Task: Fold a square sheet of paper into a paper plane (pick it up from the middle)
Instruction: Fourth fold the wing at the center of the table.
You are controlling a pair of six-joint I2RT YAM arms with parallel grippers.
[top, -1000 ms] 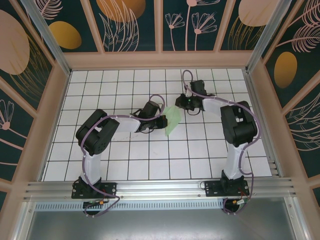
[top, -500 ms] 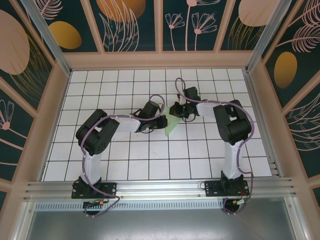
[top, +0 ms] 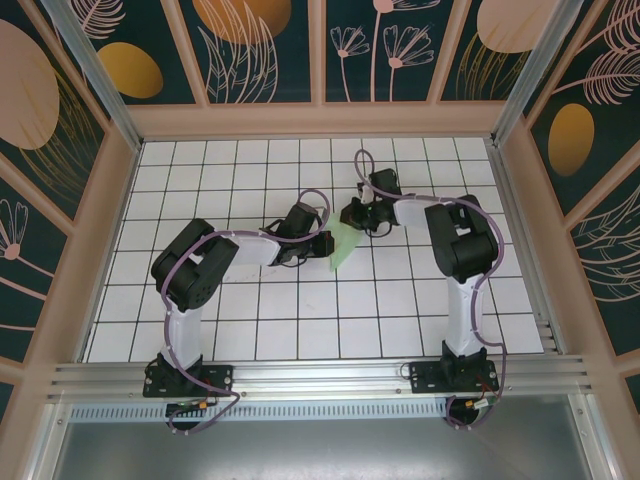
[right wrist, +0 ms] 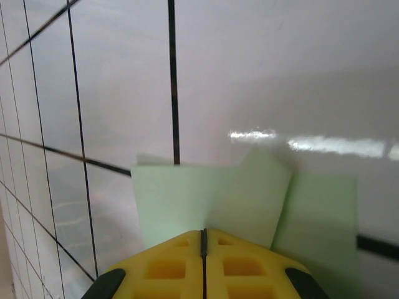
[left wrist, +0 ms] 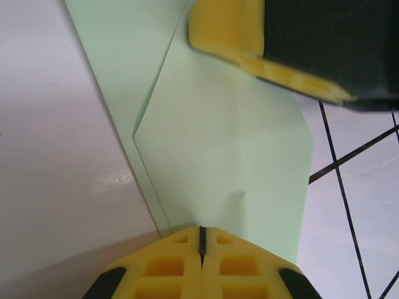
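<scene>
The big white table [top: 200,160] with black lines had two arms on it. The left arm [top: 195,270] and the right arm [top: 460,240] both reached in toward the middle. The green paper [top: 345,243] lay flat between them, near the middle of the table and a bit toward the back. It was already partly folded, so it looked narrow, with flaps lying on top of each other.

The left claw [left wrist: 201,232] was squeezed tight shut, with no gap between its tips. Its tips touched the near side of the paper. The right claw [right wrist: 202,232] was squeezed shut too, and its tips touched the other end. One of its yellow pads [left wrist: 230,31] sat over the far part of the paper. I could not tell if the claws pinched the paper or just pushed down on it.

The paper looked very thin and light. It would likely bend, flop and crumple with a hard squeeze, and it could slide on the shiny table. A good place to hold it seemed to be the middle fold, where the layers were thicker. One claw could hold it down there, and the other could lift a loose flap by its edge, gently.
</scene>
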